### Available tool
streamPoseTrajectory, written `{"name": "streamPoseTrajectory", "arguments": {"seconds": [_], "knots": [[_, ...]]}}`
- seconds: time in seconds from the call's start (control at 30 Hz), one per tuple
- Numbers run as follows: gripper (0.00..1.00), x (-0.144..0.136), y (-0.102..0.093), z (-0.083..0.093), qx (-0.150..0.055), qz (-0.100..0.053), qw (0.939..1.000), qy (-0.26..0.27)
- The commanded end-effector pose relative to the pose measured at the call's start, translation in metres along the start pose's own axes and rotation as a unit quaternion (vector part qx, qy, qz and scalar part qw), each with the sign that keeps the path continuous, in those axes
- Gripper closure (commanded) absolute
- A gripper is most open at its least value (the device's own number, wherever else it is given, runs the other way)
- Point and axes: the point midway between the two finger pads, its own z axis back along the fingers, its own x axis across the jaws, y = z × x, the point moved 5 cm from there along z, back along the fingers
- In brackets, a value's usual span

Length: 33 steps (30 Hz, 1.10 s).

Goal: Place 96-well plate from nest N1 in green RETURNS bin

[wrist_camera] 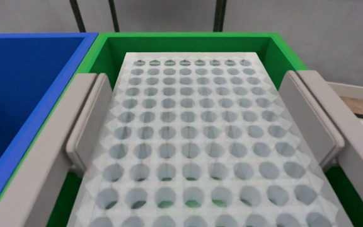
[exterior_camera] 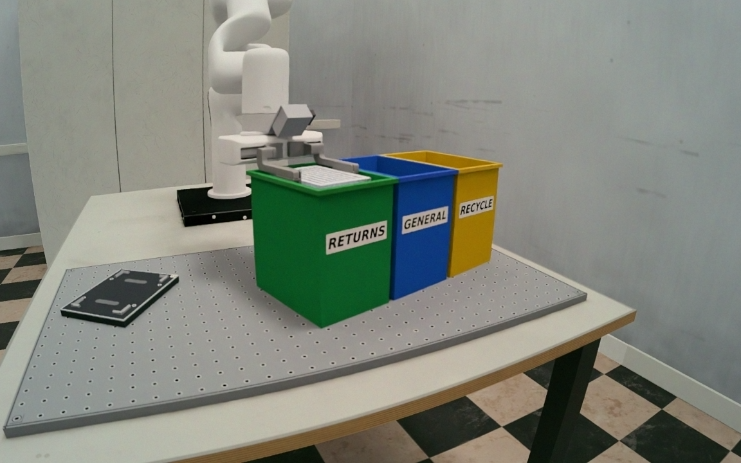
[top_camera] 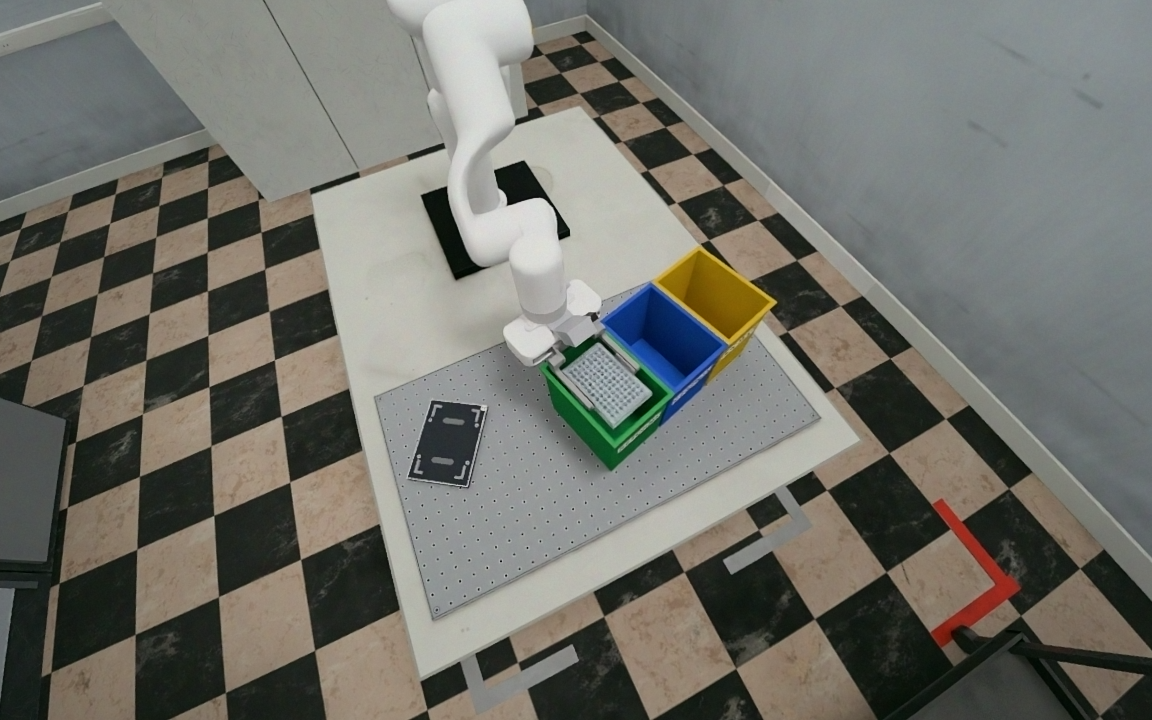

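The gripper (top_camera: 613, 388) (exterior_camera: 328, 171) (wrist_camera: 197, 104) is shut on the white 96-well plate (top_camera: 602, 376) (exterior_camera: 336, 177) (wrist_camera: 189, 132), with one finger along each long side. The plate is roughly level, at the mouth of the green RETURNS bin (top_camera: 582, 428) (exterior_camera: 287, 242) (wrist_camera: 188, 34), inside its rim outline. The fingers lie close to the bin's side rims; whether they touch is not clear. The bin stands upright. The plate nest (top_camera: 448, 443) (exterior_camera: 125, 292) is empty, a black base with light corner marks. The bin's floor is hidden under the plate.
The blue GENERAL bin (top_camera: 665, 335) (exterior_camera: 419, 258) (wrist_camera: 17, 82) stands upright right beside the green one. The yellow RECYCLE bin (top_camera: 719, 291) (exterior_camera: 471, 236) stands upright beyond it. All stand on the grey perforated board (top_camera: 517, 537) (exterior_camera: 217, 351).
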Motion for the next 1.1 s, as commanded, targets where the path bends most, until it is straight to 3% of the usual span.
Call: {"name": "streamPoseTrajectory", "arguments": {"seconds": [0.0,0.2,0.23,1.07], "knots": [[1.0,-0.0004,-0.0025,-0.0011,-0.004,-0.004,1.0,0.0],[1.0,-0.0004,-0.0025,-0.0011,-0.004,-0.004,1.0,0.0],[0.82,-0.0004,-0.0025,-0.0011,-0.004,-0.004,1.0,0.0],[0.82,-0.0004,-0.0025,-0.0011,-0.004,-0.004,1.0,0.0]]}}
